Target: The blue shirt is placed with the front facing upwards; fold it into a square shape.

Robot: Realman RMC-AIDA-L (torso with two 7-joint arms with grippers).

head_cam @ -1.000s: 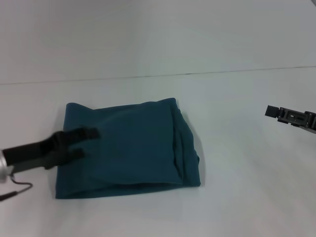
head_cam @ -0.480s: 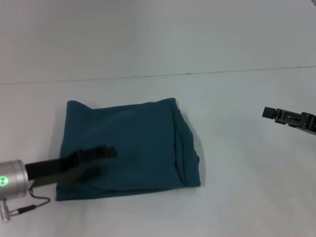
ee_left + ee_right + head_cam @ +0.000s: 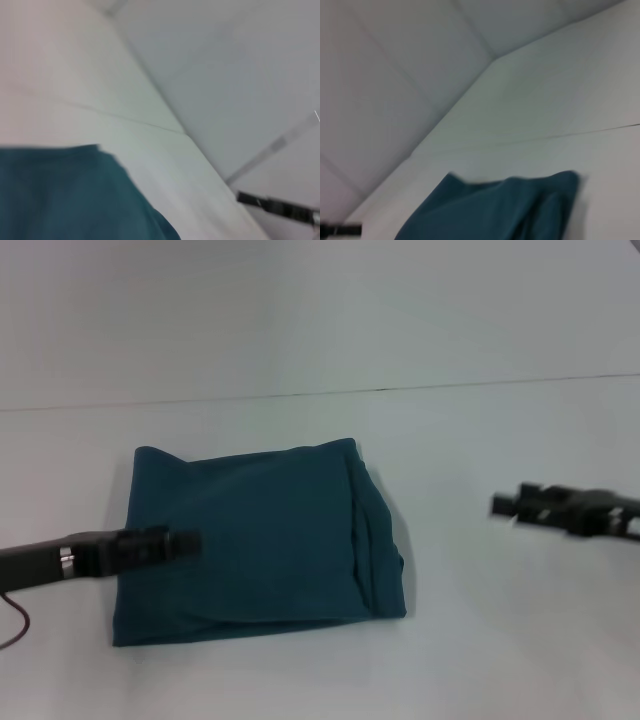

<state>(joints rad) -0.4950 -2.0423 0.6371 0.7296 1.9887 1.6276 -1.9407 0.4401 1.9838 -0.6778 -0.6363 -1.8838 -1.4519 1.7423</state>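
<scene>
On the plain white counter (image 3: pixel 470 660) the dark teal-blue cotton shirt (image 3: pixel 260 540) lies folded into a rough square, left gripper (image 3: pixel 175 543) over its left edge, right gripper (image 3: pixel 510 506) well apart, fingers' state unclear on both.

Head view. The left arm enters from the left edge and lies nearly level, a silver band around its dark wrist; the left gripper (image 3: pixel 185 542) points toward the right. The right arm enters from the right edge, also nearly level, with the right gripper (image 3: pixel 503 505) pointing left. The 2 grippers face each other, well apart.
</scene>
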